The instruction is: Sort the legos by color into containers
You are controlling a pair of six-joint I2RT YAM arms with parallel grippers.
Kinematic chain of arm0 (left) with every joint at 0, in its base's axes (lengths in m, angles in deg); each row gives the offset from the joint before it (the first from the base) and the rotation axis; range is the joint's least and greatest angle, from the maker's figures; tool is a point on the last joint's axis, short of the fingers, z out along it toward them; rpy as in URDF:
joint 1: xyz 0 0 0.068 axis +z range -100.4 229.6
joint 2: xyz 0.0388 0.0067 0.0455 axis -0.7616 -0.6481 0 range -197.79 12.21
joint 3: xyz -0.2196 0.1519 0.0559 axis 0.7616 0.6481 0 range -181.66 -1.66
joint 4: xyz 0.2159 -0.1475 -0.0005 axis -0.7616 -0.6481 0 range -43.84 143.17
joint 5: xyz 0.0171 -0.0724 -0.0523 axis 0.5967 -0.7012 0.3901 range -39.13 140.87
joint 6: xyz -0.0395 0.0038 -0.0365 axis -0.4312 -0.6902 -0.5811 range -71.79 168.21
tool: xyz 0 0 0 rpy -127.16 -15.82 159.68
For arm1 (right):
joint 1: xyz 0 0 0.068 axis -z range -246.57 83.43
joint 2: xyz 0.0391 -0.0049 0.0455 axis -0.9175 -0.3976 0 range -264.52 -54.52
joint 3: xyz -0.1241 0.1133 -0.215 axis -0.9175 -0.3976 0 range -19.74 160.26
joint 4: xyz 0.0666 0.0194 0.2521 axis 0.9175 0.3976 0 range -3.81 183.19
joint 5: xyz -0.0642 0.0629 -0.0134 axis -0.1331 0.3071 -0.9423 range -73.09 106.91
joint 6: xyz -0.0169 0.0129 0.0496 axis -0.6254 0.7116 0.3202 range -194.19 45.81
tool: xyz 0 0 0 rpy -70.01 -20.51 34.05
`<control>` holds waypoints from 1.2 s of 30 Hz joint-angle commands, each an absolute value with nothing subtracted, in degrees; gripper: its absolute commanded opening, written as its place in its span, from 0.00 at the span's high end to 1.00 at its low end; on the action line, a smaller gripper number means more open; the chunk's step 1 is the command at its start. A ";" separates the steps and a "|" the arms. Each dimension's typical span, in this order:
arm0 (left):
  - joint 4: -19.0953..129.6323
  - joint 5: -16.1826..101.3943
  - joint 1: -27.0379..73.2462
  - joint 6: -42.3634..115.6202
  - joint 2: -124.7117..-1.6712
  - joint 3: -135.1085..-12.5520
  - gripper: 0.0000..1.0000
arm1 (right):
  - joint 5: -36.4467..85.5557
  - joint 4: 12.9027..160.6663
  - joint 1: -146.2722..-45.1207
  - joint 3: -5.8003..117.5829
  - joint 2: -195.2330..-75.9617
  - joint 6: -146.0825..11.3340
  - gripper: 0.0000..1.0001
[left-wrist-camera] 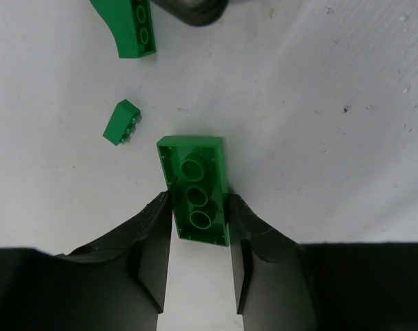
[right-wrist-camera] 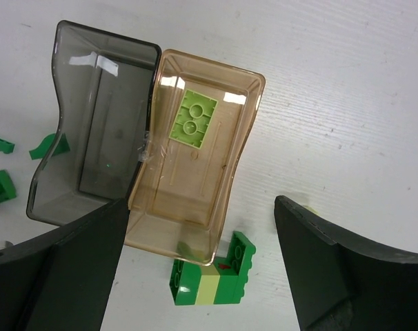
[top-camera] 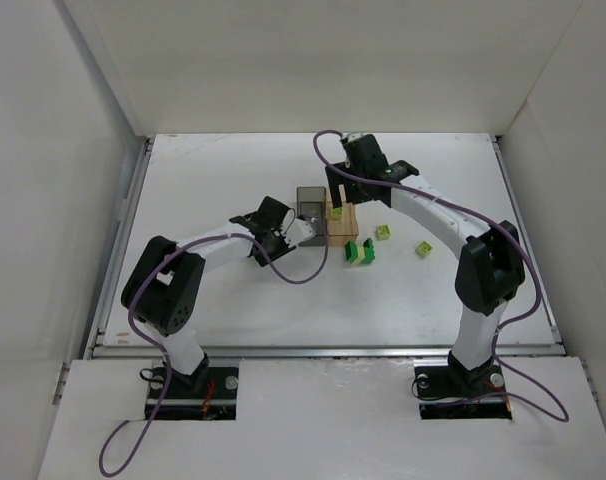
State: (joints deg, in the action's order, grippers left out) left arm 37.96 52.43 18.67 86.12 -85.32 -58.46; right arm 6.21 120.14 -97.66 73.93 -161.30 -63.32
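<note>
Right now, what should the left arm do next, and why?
Probably carry the green brick over the grey bin. The left gripper appears clamped on its long sides, the amber bin already holds a pale brick, and the grey bin shows no brick inside, so dark green likely belongs there.

Two bins (right-wrist-camera: 105,138); three pale legos (top-camera: 383,232); at least five dark green legos (left-wrist-camera: 195,193).

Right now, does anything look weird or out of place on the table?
Yes: beside the amber bin, one lego clump is dark green with a pale yellow-green layer sandwiched inside, so two colours are stuck together.
</note>
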 commanded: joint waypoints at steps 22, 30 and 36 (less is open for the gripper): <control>23.98 31.90 28.95 71.86 -84.11 -82.50 1.00 | 2.50 117.74 -95.58 75.71 -158.23 -61.89 0.09; 35.48 23.98 25.00 63.16 -89.73 -86.22 1.00 | 3.55 116.69 -90.74 71.05 -154.19 -55.73 0.09; 42.43 25.82 23.50 59.11 -92.55 -86.21 1.00 | 3.55 116.69 -90.22 69.38 -153.13 -55.82 0.09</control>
